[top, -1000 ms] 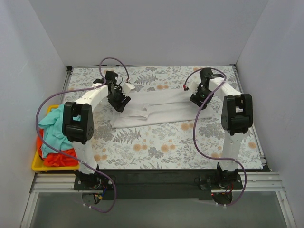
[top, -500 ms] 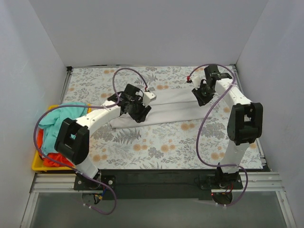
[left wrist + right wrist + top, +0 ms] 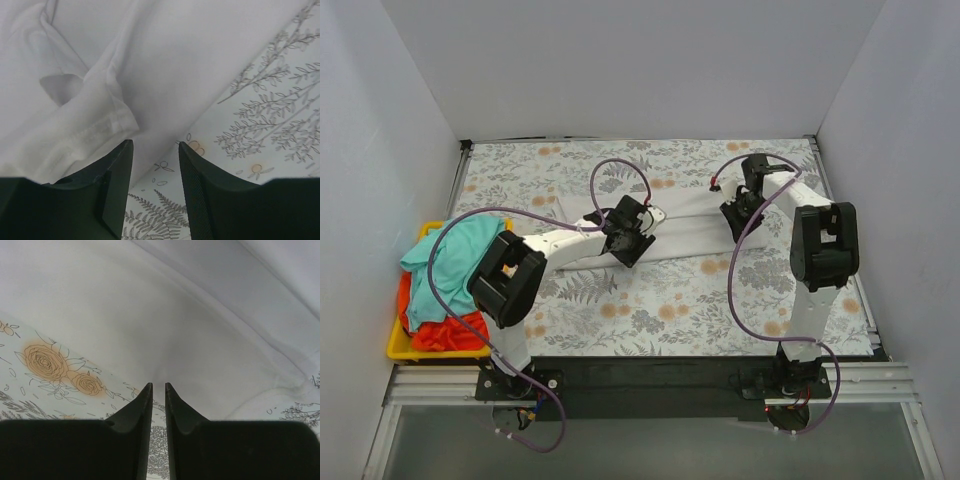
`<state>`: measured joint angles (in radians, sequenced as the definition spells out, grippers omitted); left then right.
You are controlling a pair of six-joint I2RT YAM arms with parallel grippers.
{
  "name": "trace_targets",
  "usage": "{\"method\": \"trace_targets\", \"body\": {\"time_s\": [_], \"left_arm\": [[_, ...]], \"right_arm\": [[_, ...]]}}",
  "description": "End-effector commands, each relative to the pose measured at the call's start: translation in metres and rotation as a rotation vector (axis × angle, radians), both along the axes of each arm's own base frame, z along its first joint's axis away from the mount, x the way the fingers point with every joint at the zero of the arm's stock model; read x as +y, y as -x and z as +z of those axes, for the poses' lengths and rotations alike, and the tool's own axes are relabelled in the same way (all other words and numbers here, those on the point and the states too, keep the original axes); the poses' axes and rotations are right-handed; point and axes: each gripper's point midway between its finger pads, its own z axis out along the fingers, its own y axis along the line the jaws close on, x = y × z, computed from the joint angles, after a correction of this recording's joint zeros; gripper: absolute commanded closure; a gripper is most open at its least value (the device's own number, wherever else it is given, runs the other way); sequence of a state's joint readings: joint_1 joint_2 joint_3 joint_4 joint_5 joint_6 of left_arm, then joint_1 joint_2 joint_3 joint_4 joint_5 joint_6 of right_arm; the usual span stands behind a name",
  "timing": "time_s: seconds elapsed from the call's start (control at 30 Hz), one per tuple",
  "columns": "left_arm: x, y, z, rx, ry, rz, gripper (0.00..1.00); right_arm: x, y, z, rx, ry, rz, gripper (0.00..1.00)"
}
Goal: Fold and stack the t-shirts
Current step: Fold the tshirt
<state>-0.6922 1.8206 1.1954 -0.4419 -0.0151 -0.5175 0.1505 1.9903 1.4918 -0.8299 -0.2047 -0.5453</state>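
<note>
Your white t-shirt [image 3: 690, 232] lies as a long, narrow band across the middle of the floral table cover [image 3: 660, 300], running left to right between your two arms. Your left gripper [image 3: 632, 240] sits low over the left-centre part of that band, near its front edge. In the left wrist view its claw is parted. One of the fingers [image 3: 117, 170] sits just below a doubled, stitched hem of the white cloth, and the other is over the bare printed cover beside the shirt's edge. Nothing is clamped between them. Your right gripper [image 3: 736, 218] is down at the right end of the band. In its wrist view the claw is pinched to a thin slit with the tips right at the fabric's border. The cloth draws into a shadowed pucker there, so it looks to be nipping the shirt's edge. Off to your left, the yellow tray [image 3: 400, 348] sits at the table's near-left side. A crumpled teal t-shirt [image 3: 430, 270] is heaped in it, on top of an orange-red t-shirt [image 3: 445, 335], and both are well apart from the white one.
</note>
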Motion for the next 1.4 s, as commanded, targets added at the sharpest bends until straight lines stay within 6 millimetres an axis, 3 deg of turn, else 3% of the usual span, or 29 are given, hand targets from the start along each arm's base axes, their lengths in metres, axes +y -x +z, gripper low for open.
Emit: {"method": "trace_targets", "body": {"time_s": [0.0, 0.23, 0.5, 0.6, 0.77, 0.8, 0.83, 0.9, 0.97, 1.07, 1.1, 1.13, 1.27, 1.33, 1.37], "left_arm": [[0.006, -0.033, 0.008, -0.116, -0.045, 0.101, 0.60], [0.011, -0.053, 0.015, -0.213, -0.062, 0.164, 0.61], [0.006, -0.060, 0.031, -0.258, -0.044, 0.128, 0.62], [-0.006, -0.044, 0.037, -0.191, 0.018, 0.060, 0.62], [-0.005, -0.007, 0.059, -0.084, 0.122, -0.059, 0.61], [0.009, -0.005, 0.072, -0.037, 0.178, -0.036, 0.58], [0.017, -0.011, 0.073, -0.039, 0.178, -0.010, 0.58], [0.034, -0.011, 0.079, -0.003, 0.222, 0.035, 0.56], [0.066, -0.023, 0.079, 0.032, 0.247, 0.150, 0.56], [0.102, -0.032, 0.073, 0.126, 0.325, 0.280, 0.58], [0.103, -0.030, 0.073, 0.171, 0.372, 0.290, 0.59], [0.116, -0.035, 0.073, 0.189, 0.401, 0.336, 0.60], [0.124, -0.035, 0.064, 0.287, 0.501, 0.421, 0.61], [0.129, -0.038, 0.063, 0.305, 0.527, 0.445, 0.62], [0.130, -0.039, 0.058, 0.324, 0.531, 0.468, 0.63]], "right_arm": [[0.000, 0.001, -0.005, 0.012, -0.008, -0.019, 0.79], [-0.004, 0.002, -0.010, 0.016, 0.011, -0.019, 0.80], [-0.012, 0.006, -0.018, 0.019, 0.056, -0.013, 0.81], [-0.013, 0.006, -0.016, 0.010, 0.057, -0.009, 0.81], [-0.005, 0.001, 0.002, -0.032, 0.016, 0.004, 0.81], [0.004, -0.002, 0.021, -0.073, -0.034, 0.015, 0.81], [0.004, -0.002, 0.021, -0.074, -0.034, 0.015, 0.81], [0.020, -0.001, 0.040, -0.109, -0.096, 0.039, 0.81], [0.034, 0.000, 0.052, -0.123, -0.143, 0.052, 0.81], [0.076, 0.008, 0.075, -0.129, -0.278, 0.115, 0.81], [0.092, 0.012, 0.080, -0.125, -0.316, 0.143, 0.81], [0.104, 0.009, 0.091, -0.127, -0.362, 0.136, 0.81], [0.162, 0.008, 0.114, -0.087, -0.584, 0.137, 0.81], [0.180, 0.006, 0.117, -0.062, -0.634, 0.096, 0.80], [0.194, 0.003, 0.116, -0.073, -0.660, 0.111, 0.73]]}}
